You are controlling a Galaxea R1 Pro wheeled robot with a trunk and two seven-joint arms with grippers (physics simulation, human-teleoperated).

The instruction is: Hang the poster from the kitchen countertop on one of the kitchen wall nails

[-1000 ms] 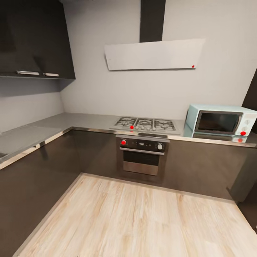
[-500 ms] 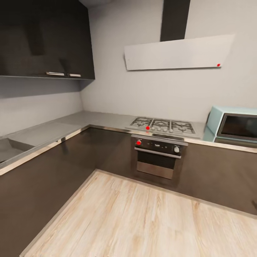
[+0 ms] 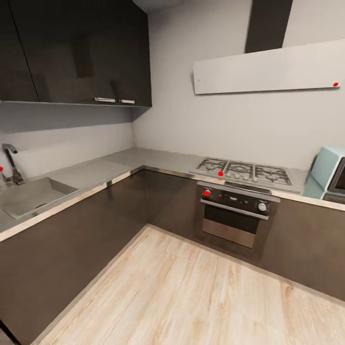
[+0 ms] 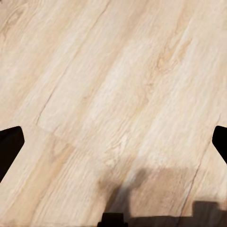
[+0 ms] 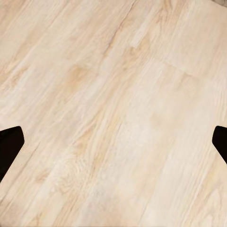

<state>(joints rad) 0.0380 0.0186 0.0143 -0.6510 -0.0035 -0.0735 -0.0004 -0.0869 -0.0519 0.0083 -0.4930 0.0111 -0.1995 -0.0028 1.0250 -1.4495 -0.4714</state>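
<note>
- Compared with half a second ago, the whole head view has swung left: the sink and tap have come into sight, while the microwave has slid to the right edge. That shift is the camera turning, not the kitchen things moving.
- Countertop runs in an L, from the sink along the left wall, round the corner and on to the hob.
- Oven sits under the hob; hood hangs on the wall above it.
- Dark wall cabinets hang over the left run of the countertop.
- Poster: nowhere on the stretch of countertop in sight.
- Left gripper: dark fingertips at the two sides of its wrist view, set wide apart, pale wood floor between them, nothing held.
- Right gripper: likewise spread wide over the floor, nothing between its fingertips.
</note>
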